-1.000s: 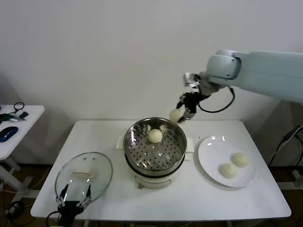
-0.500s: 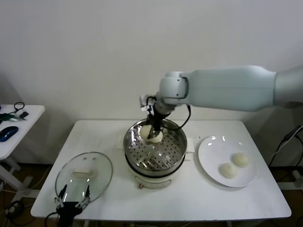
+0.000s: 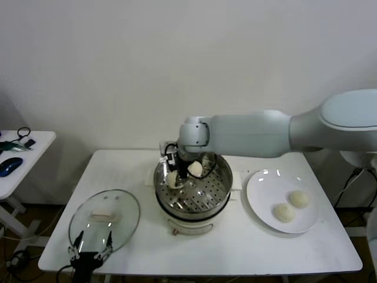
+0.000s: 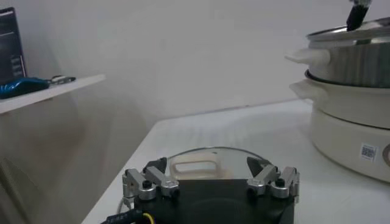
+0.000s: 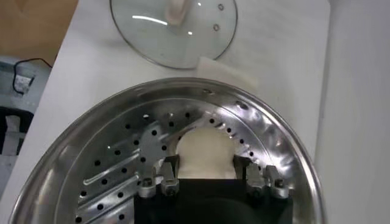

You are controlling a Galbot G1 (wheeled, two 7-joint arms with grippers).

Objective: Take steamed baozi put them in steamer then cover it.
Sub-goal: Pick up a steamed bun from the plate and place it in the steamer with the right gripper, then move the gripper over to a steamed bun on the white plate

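Baozi number four in all: two inside the steamer (image 3: 193, 191) and two on the white plate (image 3: 264, 200). One bun (image 3: 195, 169) lies loose on the perforated floor toward the far side of the basket. The second bun (image 3: 172, 180) sits at the basket's left wall, clamped between the closed fingers of the right gripper (image 3: 174, 174); the right wrist view shows that cream dough (image 5: 205, 154) pressed between the two fingertips (image 5: 167, 167) just above the holed metal. On the plate, which stands to the right of the steamer, two buns lie side by side, one (image 3: 298, 198) farther back, the other (image 3: 285, 213) nearer the front edge.

A single steamer stands mid-table (image 3: 306, 247), its steel basket open on top over the white pot base. The single cover (image 3: 104, 219) lies flat on the table at front left, dome up, the long axis of its beige handle (image 3: 102, 216) running roughly left to right in the head view. Left gripper (image 3: 92, 248) rests at the table's front edge just before the cover, fingers spread wide apart and holding nothing.
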